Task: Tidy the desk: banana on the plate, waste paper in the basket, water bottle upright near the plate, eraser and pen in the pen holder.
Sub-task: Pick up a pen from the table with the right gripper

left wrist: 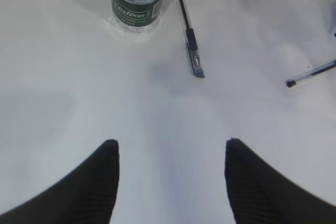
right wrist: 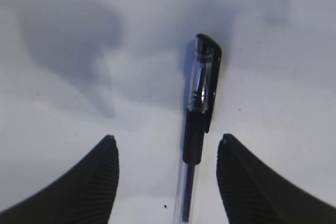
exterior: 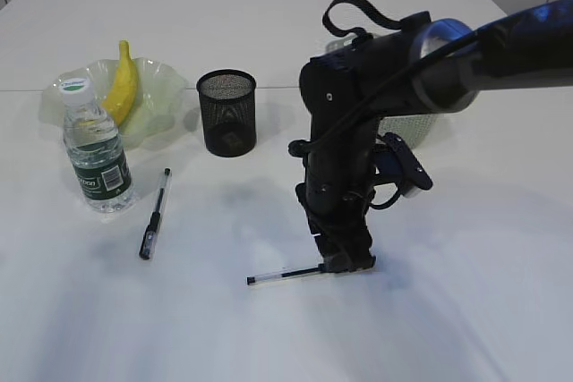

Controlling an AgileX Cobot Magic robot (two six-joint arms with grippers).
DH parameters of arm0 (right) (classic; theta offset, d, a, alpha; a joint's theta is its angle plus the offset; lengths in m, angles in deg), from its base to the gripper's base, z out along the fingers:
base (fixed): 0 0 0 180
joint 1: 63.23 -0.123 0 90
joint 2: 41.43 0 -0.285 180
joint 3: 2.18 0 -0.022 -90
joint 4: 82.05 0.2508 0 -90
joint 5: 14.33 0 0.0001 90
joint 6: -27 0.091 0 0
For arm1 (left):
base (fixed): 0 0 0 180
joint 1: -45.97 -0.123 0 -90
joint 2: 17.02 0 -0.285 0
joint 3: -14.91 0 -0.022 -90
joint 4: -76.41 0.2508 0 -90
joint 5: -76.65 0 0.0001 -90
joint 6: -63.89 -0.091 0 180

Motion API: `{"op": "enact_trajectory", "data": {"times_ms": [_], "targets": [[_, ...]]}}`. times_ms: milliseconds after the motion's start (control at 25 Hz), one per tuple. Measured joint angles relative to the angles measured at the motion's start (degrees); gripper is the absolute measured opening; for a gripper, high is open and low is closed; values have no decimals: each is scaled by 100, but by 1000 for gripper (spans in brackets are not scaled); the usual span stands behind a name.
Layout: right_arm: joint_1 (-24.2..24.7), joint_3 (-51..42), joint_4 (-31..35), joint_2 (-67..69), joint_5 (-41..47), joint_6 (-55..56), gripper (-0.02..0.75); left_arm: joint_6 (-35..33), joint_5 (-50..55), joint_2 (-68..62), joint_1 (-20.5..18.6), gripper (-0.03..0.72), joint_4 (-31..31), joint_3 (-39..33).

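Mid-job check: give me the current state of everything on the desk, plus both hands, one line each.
Banana: lying in the plate.
Water bottle: upright, capped, beside the plate.
Pen holder: upright; contents hard to tell.
Left pen: flat on the table, not held.
Right pen: flat on the table between the right hand's fingers, ungripped.
Right hand: open, low over that pen.
Left hand: open, empty.
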Motion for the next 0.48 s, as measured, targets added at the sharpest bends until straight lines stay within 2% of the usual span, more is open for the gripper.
{"op": "enact_trajectory", "data": {"times_ms": [480], "targets": [[51, 0, 180, 130, 153, -221, 444, 0, -69, 0, 0, 454, 0, 0]]}}
